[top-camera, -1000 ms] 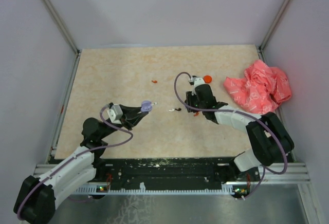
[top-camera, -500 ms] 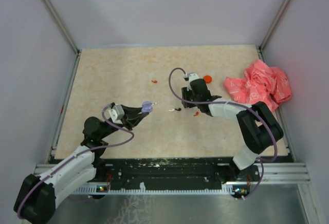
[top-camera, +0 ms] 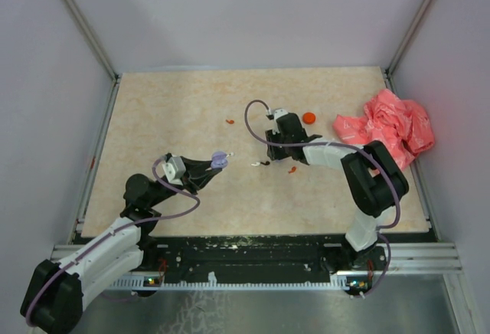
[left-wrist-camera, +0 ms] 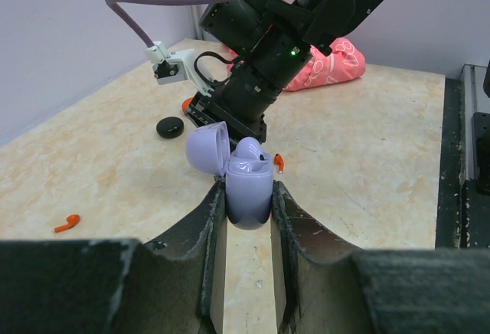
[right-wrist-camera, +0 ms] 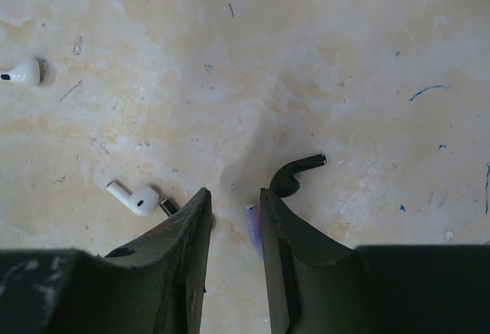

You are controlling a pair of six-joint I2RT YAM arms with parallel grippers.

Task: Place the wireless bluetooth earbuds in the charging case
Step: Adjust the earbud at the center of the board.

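Between the left fingers: the left claw [left-wrist-camera: 249, 200] is clenched on the lilac charging case [left-wrist-camera: 249, 185], which sits upright above the worktop [left-wrist-camera: 367, 150] with its lid tipped open toward 10 o'clock.
Under the right arm: the right claw [right-wrist-camera: 233, 200] points down with its jaws narrowly parted. A lilac sliver [right-wrist-camera: 251, 223], likely an earbud stem, lies against its right finger; whether it is pinched I cannot tell.
Key relation: from above, the case lies at 9 o'clock of the right claw, near but apart.
Black earbud [right-wrist-camera: 295, 175]: at 1 o'clock of the claw tips, just beside the right finger, long axis running 2 to 8.
White earbud [right-wrist-camera: 136, 198]: at 9 o'clock, beside the left finger; a second white earbud [right-wrist-camera: 23, 71] lies farther off at 10.
Red earbuds: from above, one red earbud [top-camera: 292, 169] at 4 o'clock and another red earbud [top-camera: 230, 121] at 10.
In the way: the crowding buds would probably get nudged.
Far side: an orange disc [top-camera: 309, 117] at 2 o'clock and a pink bag [top-camera: 387, 129] at 3, well apart.
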